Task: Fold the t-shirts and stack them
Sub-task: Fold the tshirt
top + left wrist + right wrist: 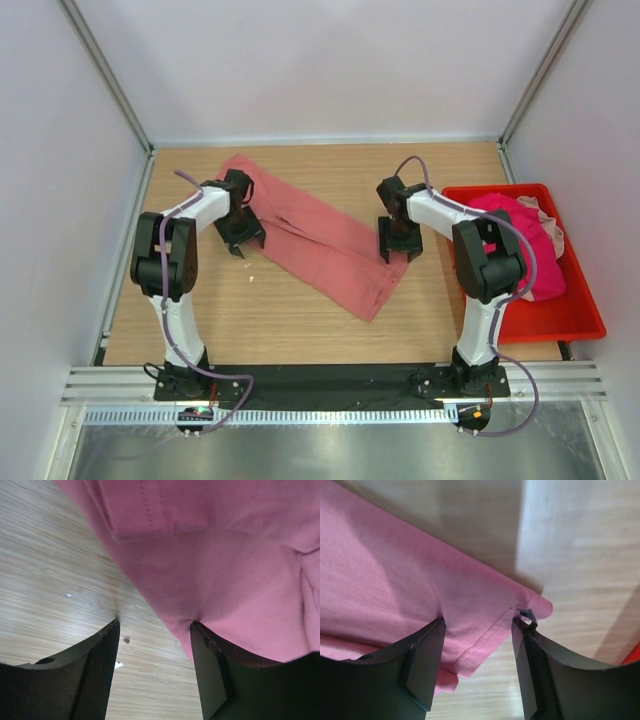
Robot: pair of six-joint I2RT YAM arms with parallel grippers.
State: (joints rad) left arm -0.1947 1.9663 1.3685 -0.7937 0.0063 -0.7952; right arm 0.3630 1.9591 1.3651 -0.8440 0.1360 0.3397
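Long salmon-pink cotton t-shirt [310, 235], folded to a strip, lies across the pale wooden tabletop [200, 320] from ten o'clock to five. Left gripper [240, 240] at its nine, jaws apart astride the edge, gripping nothing. Right gripper [397, 248] at its three, equally parted over the hem corner. Both poised for a cross-fold, I'd judge. Rigid red plastic bin [585, 322] far at three; white panel walls [320, 60] around.

I see one t-shirt [320, 245] lying slantwise on the counter [300, 330], from far left to near centre. My left pincer [240, 240] is at its left edge and my right pincer [393, 250] over its right corner. Further right, the bin [560, 320] holds the other shirts [520, 240].
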